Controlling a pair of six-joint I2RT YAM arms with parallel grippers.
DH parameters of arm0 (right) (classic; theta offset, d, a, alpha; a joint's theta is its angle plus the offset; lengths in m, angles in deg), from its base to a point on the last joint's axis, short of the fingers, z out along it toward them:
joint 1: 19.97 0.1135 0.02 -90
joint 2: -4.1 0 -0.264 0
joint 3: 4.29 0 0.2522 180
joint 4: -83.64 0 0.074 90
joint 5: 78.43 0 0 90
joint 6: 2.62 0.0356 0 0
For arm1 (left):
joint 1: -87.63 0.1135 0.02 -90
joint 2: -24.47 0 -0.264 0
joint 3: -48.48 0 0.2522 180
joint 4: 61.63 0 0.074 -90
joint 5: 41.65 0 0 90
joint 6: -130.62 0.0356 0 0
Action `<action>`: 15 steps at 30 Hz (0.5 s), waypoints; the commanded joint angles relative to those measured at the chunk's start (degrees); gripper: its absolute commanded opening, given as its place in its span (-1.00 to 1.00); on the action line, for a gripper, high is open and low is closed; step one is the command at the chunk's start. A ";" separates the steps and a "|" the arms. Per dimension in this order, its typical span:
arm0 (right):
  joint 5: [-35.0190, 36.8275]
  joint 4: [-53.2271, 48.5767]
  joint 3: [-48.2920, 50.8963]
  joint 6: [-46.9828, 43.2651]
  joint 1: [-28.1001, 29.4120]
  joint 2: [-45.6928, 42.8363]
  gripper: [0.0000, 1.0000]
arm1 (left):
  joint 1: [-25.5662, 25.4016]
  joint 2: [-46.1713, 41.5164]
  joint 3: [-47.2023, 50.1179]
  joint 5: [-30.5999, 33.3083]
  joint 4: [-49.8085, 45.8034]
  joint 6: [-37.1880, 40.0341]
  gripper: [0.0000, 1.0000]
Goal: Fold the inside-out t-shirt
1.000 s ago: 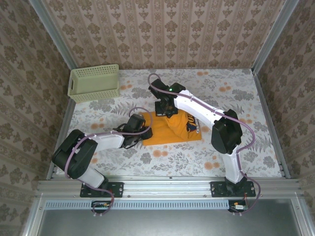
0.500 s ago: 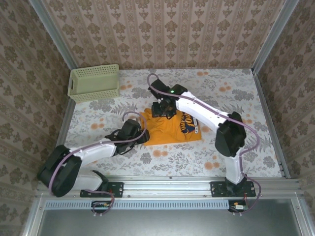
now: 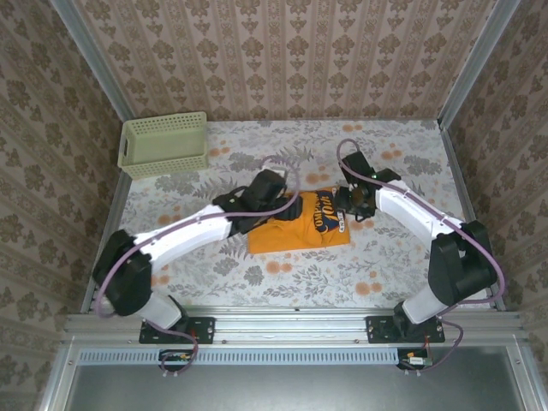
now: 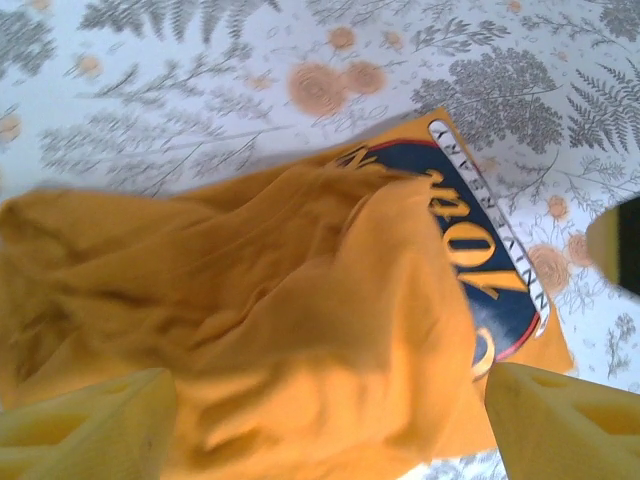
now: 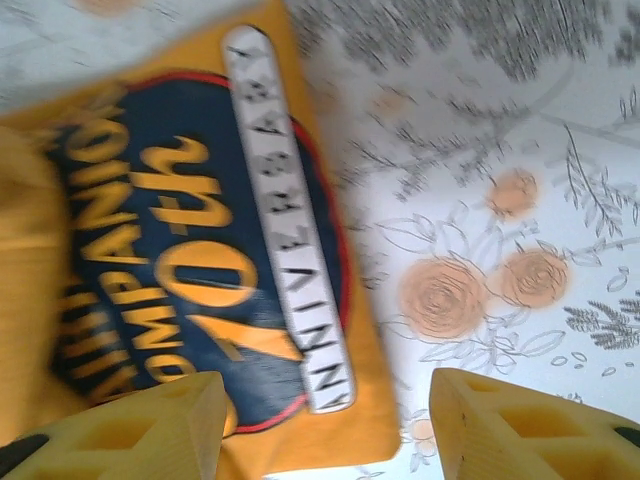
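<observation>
The inside-out t-shirt (image 3: 295,233) lies as a folded orange-yellow bundle in the middle of the flowered table, its dark printed mark (image 3: 327,218) facing up at the right end. My left gripper (image 3: 278,208) hovers over the bundle's rumpled back-left part. In the left wrist view that gripper (image 4: 330,430) stands open above creased t-shirt cloth (image 4: 250,280), holding nothing. My right gripper (image 3: 349,204) is at the shirt's right edge. In the right wrist view it (image 5: 330,420) is open, straddling the printed mark (image 5: 180,260) and bare table.
A pale green lattice basket (image 3: 163,144) stands at the back left against the wall. Patterned walls close the table (image 3: 402,257) at the back and sides. Open tabletop lies in front of and to the right of the shirt.
Both grippers opened. The left arm swung from the shirt's left edge to over its back-left part. The right arm moved from the shirt's back to its right edge, leaving the cloth lying.
</observation>
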 commanded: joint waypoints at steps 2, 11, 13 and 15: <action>-2.89 7.58 4.26 0.69 -1.97 -2.39 0.14 | -0.83 9.49 -9.14 4.52 -9.23 2.96 0.63; -3.60 11.01 6.62 0.68 -1.96 -0.04 0.13 | -1.09 15.02 -12.33 7.98 -11.75 2.01 -0.10; -3.41 11.57 6.74 0.67 -1.93 0.58 0.13 | -1.11 12.51 -9.31 8.80 -10.44 1.02 -0.40; -3.75 12.26 6.80 0.55 -1.98 1.52 0.13 | -1.18 8.82 -4.76 9.90 -8.30 -0.28 -0.61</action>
